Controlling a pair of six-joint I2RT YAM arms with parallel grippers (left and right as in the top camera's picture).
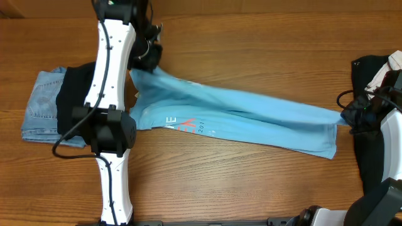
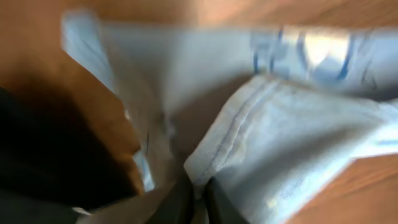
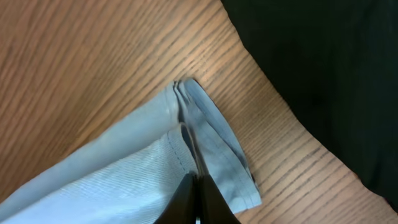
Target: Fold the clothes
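Observation:
The light blue T-shirt (image 1: 251,119) is stretched across the wooden table between my two grippers, with part of its white and red print showing near its left end. My left gripper (image 1: 146,61) is shut on the shirt's far left end. In the left wrist view the cloth (image 2: 292,130) bunches at the fingers (image 2: 198,193). My right gripper (image 1: 349,117) is shut on the shirt's right hem. In the right wrist view the fingers (image 3: 198,190) pinch the folded hem (image 3: 211,137).
A folded pair of jeans (image 1: 41,107) with a black garment (image 1: 76,94) on it lies at the far left. Another black garment (image 1: 370,75) lies at the right edge, also dark in the right wrist view (image 3: 323,74).

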